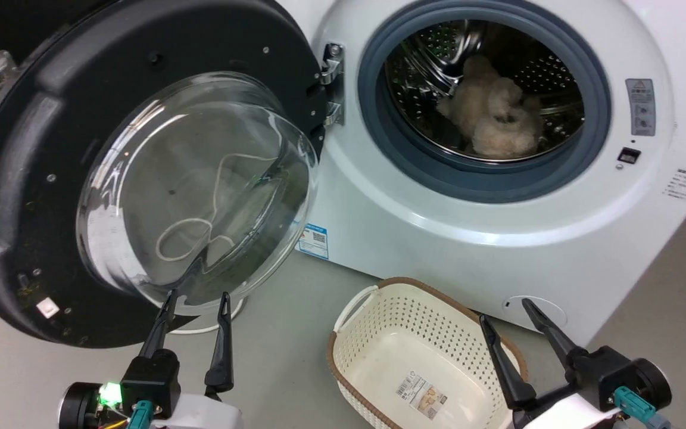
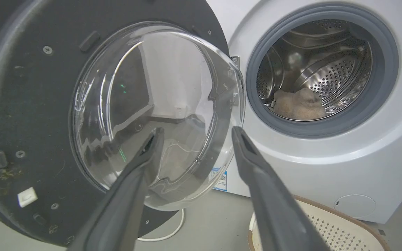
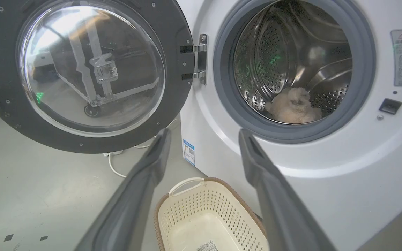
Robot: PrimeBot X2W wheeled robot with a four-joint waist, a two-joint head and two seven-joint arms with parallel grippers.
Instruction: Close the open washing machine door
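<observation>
- Left tool point(image 1: 199, 294): fingers spread, holding nothing; its tips sit at the lower glass edge of the door point(image 1: 21, 179) (contact unclear).
- Right tool point(image 1: 504, 310): fingers spread, empty, above the basket point(image 1: 402, 313), near the low front of the machine point(image 1: 438, 238).
- Door: swung wide open, left of the drum point(image 1: 533, 65), hung on the hinge point(image 1: 332, 83) at its right edge.
- Its glass dome bulges toward the robot; it is round, with no long axis.

Left claw point(image 1: 197, 296) and right claw point(image 1: 505, 311): long tapered dark fingers point(image 1: 221, 345), black housings point(image 1: 149, 372), teal connectors point(image 1: 632, 404); green light point(image 1: 109, 393) on the left.
</observation>
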